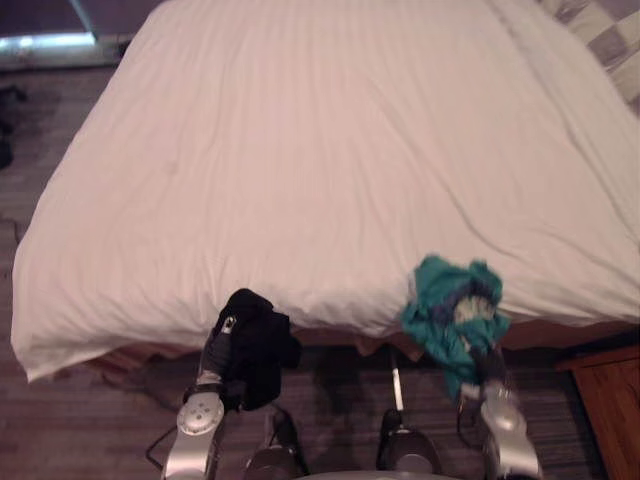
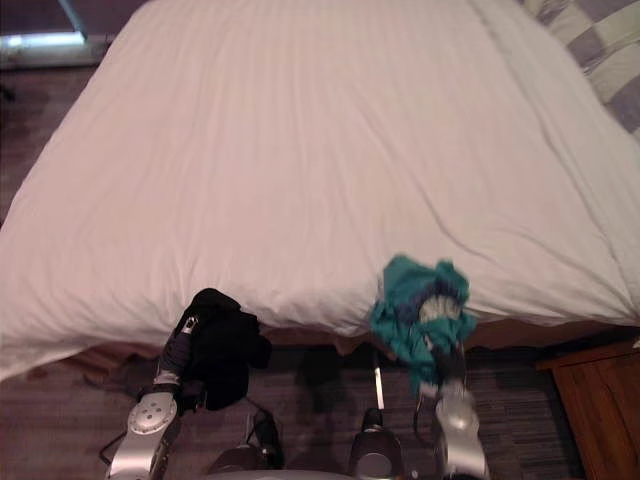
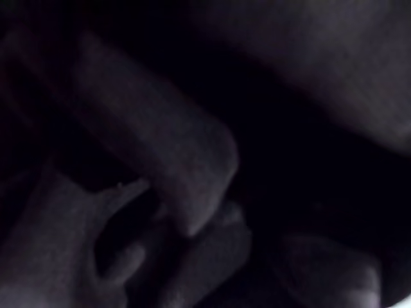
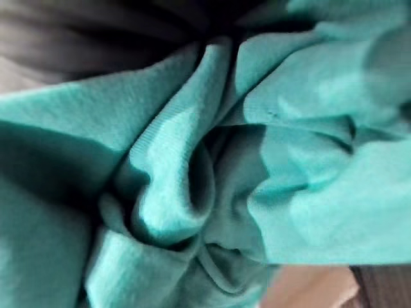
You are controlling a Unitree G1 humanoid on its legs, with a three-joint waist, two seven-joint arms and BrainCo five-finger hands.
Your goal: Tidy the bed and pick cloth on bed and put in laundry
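Note:
A bunched black cloth (image 1: 258,345) hangs just off the near edge of the bed, wrapped over my left hand (image 1: 224,330), whose fingers are buried in it. A crumpled teal cloth (image 1: 450,300) sits at the bed's near edge on the right, gripped from below by my right hand (image 1: 467,312), of which a little grey shows among the folds. Teal cloth folds (image 4: 192,179) press close in the right wrist view, dark cloth folds (image 3: 160,154) in the left wrist view. The white duvet (image 1: 330,150) lies smooth across the bed.
A wooden bedside cabinet (image 1: 610,400) stands at the lower right. A chequered cover (image 1: 605,35) lies at the bed's far right corner. Dark carpet (image 1: 40,130) runs along the bed's left side, with a bright strip (image 1: 45,42) at the far left.

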